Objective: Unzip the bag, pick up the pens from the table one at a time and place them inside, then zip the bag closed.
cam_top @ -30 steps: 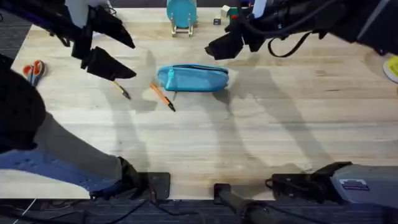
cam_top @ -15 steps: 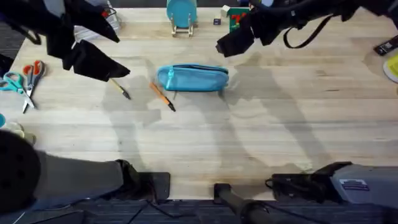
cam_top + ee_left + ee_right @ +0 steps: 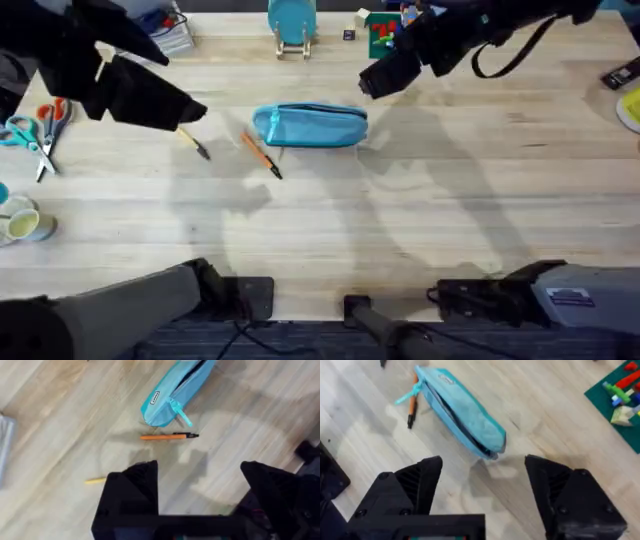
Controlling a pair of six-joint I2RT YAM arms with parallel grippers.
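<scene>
1. The scissors (image 3: 40, 125) lie at the far left edge of the table (image 3: 450, 220), one pair with orange handles and one with teal.
2. The left gripper (image 3: 150, 100) hangs above the table's left part, its fingers (image 3: 132, 490) spread wide apart and holding nothing.
3. The yellowish pen (image 3: 195, 143) lies on the wood just beside that gripper, partly under it in the overhead view.
4. The orange pen (image 3: 260, 155) lies at a slant near the bag's left end, its dark tip toward the arms' bases.
5. The light blue bag (image 3: 310, 125) lies lengthwise on the table, between the two grippers.
6. The right gripper (image 3: 385, 75) hovers beyond the bag's right end, fingers (image 3: 415, 485) wide open and empty.
</scene>
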